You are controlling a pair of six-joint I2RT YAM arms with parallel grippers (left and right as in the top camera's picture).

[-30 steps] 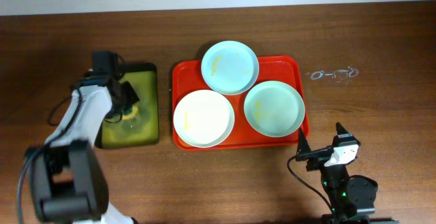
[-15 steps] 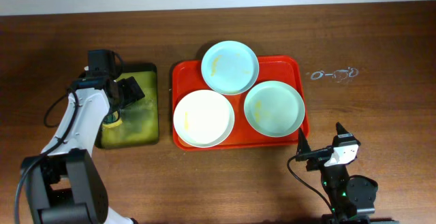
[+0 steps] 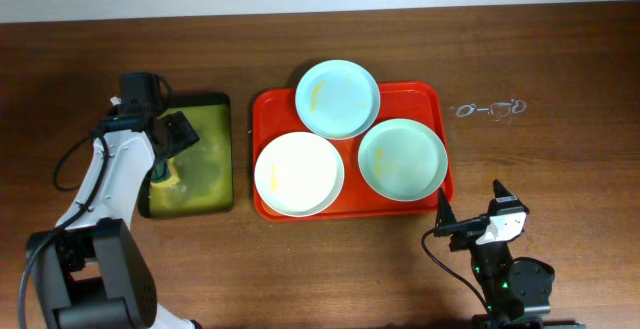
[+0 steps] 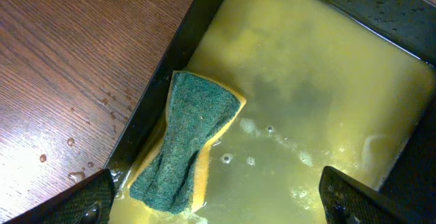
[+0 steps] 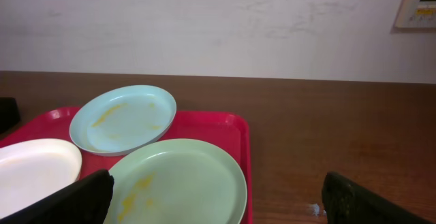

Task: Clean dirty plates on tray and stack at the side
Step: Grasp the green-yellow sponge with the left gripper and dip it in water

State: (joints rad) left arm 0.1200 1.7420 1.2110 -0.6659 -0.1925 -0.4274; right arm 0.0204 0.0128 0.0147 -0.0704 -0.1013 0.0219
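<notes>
Overhead view: three smeared plates lie on the red tray (image 3: 420, 101). The cream plate (image 3: 298, 173) is front-left, one mint plate (image 3: 402, 158) front-right, and the other mint plate (image 3: 338, 99) overhangs the rear rim. Left gripper (image 4: 218, 197) hovers above the black tray (image 4: 177, 54) of yellow-green liquid, fingers spread, nothing held. The sponge (image 4: 187, 142) lies soaked against a side wall. Right gripper (image 5: 218, 200) sits near the desk's front edge, fingers spread.

Risks:
- A finger may strike the wall and miss the sponge.
- Liquid may drip across the desk in transit.
- The overhanging plate may tip under scrubbing pressure.

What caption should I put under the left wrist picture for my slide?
A green sponge lies in yellowish water by the black tray wall, left fingers open, not touching it.
</notes>
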